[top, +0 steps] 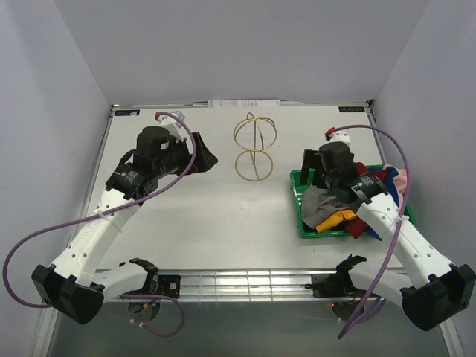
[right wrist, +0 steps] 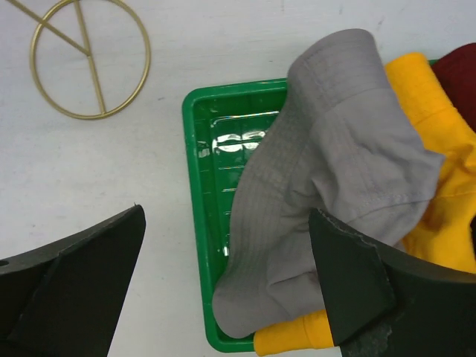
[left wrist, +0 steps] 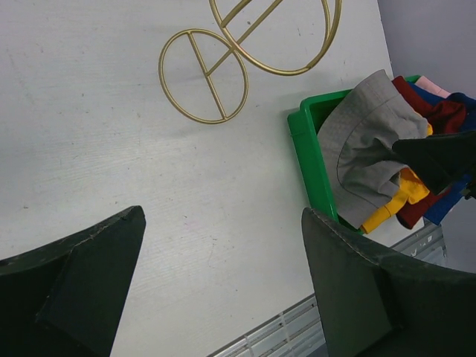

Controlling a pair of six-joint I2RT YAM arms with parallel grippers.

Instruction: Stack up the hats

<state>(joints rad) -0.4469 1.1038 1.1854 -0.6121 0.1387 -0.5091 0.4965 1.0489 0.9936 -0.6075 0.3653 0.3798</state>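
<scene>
We find bright, even, diffuse lighting across the white table [top: 223,223], with only faint soft shadows under the gold stand [top: 254,146]. We note white glare on the green tray [right wrist: 230,141] floor, and the fingers [right wrist: 67,290] in the wrist views appear dark and soft-edged.

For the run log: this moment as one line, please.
left gripper: open, over table | right gripper: open, over grey hat | hats: heaped in green tray | gold stand: no hat on it

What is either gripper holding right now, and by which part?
Nothing is held: the left gripper hangs open over the table; the right gripper hangs open above the grey hat.
</scene>
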